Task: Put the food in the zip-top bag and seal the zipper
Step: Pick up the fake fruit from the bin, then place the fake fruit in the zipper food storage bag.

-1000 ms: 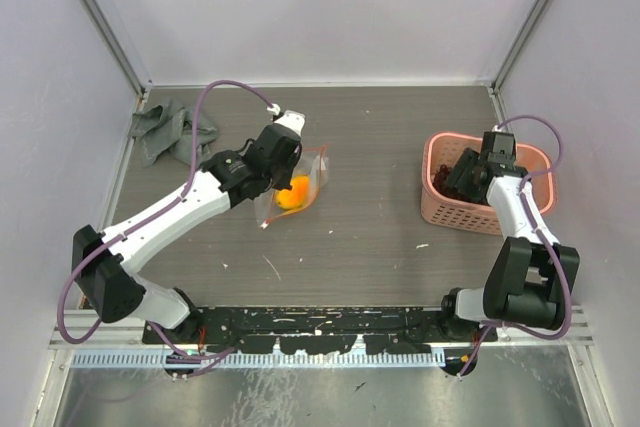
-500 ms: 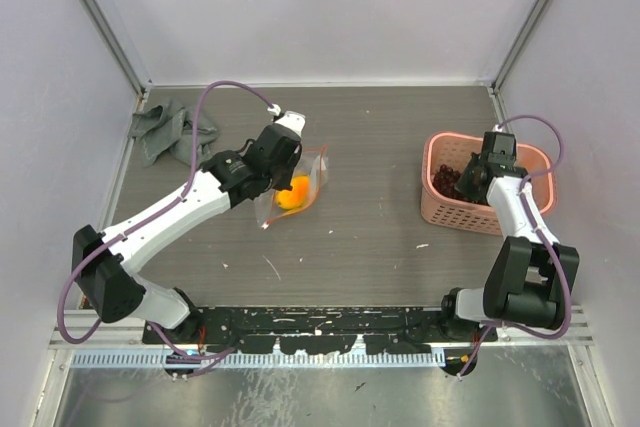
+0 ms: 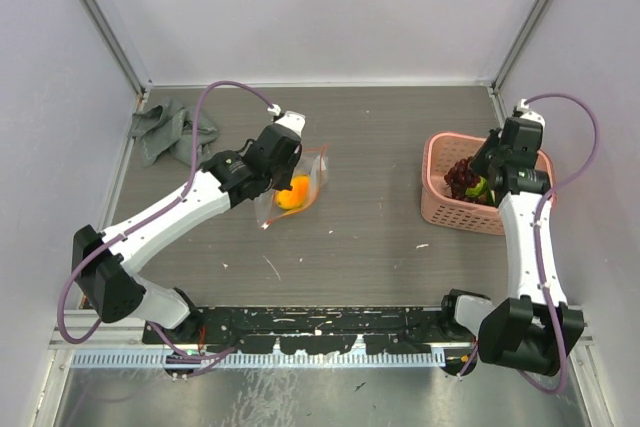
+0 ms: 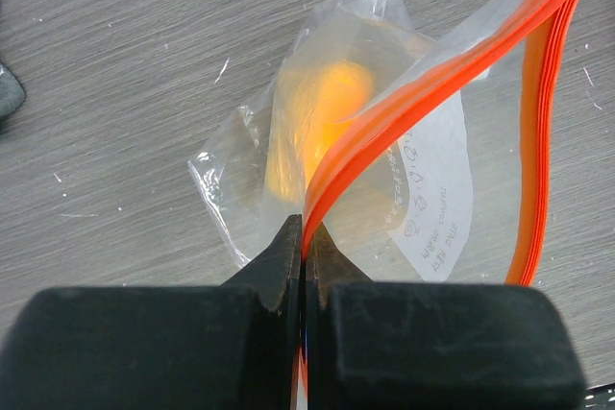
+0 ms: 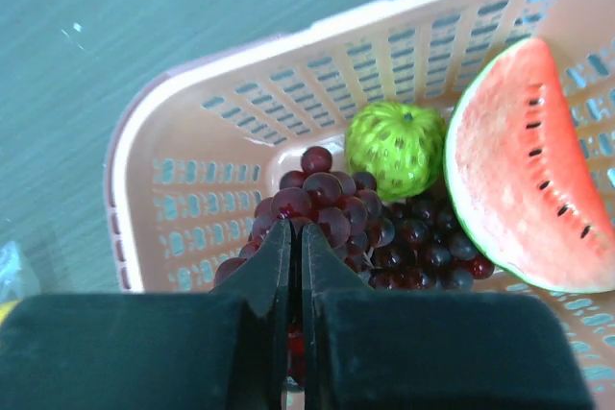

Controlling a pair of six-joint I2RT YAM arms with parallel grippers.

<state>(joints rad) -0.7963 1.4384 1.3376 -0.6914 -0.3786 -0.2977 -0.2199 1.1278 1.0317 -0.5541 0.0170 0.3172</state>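
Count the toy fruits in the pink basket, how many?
4: grapes pinched by the right gripper, a second, darker bunch of grapes, bumpy green fruit beside them, watermelon slice next to it. Others may hide underneath.

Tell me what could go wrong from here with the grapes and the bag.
The right gripper pinches the dark purple grapes only at the bunch's edge, so they may slip off on the way. The left gripper holds the zip-top bag by one lip of its zipper; the mouth looks narrow, and the bunch could snag there or push the bag away.
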